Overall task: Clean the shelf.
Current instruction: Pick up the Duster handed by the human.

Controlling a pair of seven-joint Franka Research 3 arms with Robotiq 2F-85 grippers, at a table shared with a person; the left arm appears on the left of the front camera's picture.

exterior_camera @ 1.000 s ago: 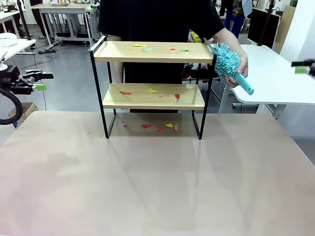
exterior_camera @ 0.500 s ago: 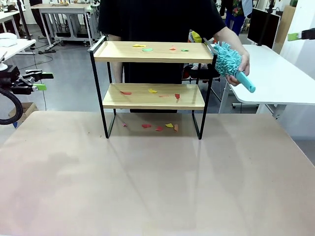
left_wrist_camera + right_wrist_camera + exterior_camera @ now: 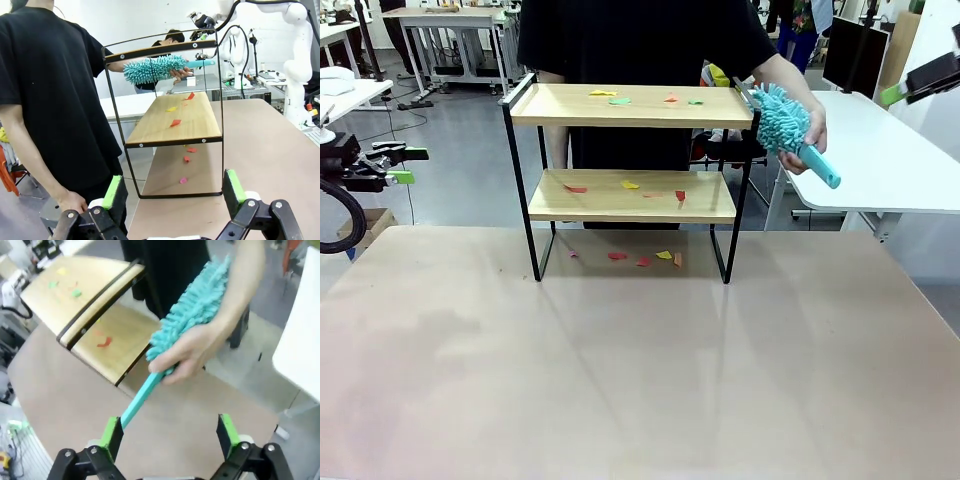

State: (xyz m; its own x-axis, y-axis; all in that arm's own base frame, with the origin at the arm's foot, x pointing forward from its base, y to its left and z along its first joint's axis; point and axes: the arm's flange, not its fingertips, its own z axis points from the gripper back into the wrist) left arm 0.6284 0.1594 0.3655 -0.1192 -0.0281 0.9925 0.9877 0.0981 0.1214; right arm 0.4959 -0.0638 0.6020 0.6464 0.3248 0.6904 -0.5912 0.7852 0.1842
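Clutching a tilted duster (image 3: 780, 118), hand (image 3: 809, 137) hovers beside shelf (image 3: 630, 108).

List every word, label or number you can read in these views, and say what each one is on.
No readable text in any view.
shelf: plain wood boards and black frame, no print.
teal duster: no brand visible.
paper scraps: plain colours, unmarked.
monitor: dark, nothing legible.

The front view's right edge is cutting off the right gripper (image 3: 898, 93), leaving 1 green pad (image 3: 891, 96) showing. The person's hand (image 3: 807, 140) is covering where the duster's head meets the handle; in the right wrist view both are blurring.
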